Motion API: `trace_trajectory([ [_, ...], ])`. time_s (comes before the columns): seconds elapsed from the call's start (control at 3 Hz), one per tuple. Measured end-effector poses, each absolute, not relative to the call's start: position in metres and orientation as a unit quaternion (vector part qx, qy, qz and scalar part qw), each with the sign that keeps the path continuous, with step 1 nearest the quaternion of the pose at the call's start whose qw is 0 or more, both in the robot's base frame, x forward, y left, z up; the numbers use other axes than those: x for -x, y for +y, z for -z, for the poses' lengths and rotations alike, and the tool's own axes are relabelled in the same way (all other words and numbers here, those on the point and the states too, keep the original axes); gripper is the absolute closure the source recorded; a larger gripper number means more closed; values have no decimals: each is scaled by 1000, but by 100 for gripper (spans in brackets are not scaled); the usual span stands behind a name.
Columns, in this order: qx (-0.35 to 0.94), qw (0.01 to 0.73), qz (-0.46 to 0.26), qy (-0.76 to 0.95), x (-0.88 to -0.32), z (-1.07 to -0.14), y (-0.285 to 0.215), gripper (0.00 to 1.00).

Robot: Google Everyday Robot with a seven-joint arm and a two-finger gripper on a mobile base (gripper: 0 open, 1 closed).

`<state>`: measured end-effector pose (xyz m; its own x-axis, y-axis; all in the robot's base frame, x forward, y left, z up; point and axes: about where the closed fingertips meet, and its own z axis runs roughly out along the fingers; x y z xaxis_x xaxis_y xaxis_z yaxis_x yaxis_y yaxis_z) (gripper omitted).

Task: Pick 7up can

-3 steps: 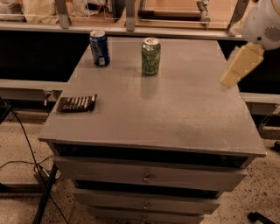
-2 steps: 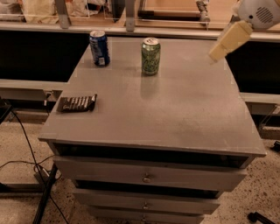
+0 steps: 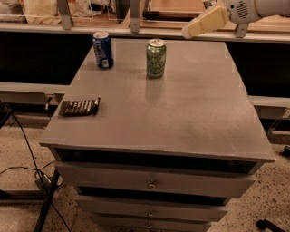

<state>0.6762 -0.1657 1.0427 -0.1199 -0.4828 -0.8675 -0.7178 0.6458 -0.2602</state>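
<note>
A black cable [image 3: 27, 149] runs over the speckled floor [image 3: 18, 136] at the far left, well below the gripper and far to its left. Next comes a dark snack bar [image 3: 80, 107] in a ribbed wrapper. It lies flat near the left edge of the grey cabinet top [image 3: 195, 113], well apart from the gripper and much nearer the front edge.

A blue can [image 3: 103, 50] stands upright near the back left corner of the top, well to the left of the gripper and a little lower in the view. The green can [image 3: 156, 58] stands upright on the top near its back edge, to the right of the blue can and apart from it. It has pale mottled markings and a silver lid with a reddish rim. It is the nearest thing to the gripper, sitting below and to the left of the gripper's tip without touching it.

The gripper [image 3: 192, 28] hangs in the air above the back edge of the cabinet, a pale cream piece tilted down toward the left. It holds nothing. I cannot tell whether it is released or clenched. The white arm [image 3: 253, 9] reaches away from it to the upper right corner.

Under the top, stacked drawers [image 3: 152, 184] face the front, far below the gripper.
</note>
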Motion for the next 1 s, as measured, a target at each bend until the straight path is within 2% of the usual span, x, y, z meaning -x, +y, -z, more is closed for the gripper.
trace_trajectory([
  [0.33, 397, 540, -110, 734, -683, -1050, -163, 0],
  [0.67, 393, 545, -140, 728, -682, -1047, -157, 0],
  [1.0, 361, 568, -213, 708, -690, -1036, -132, 0],
])
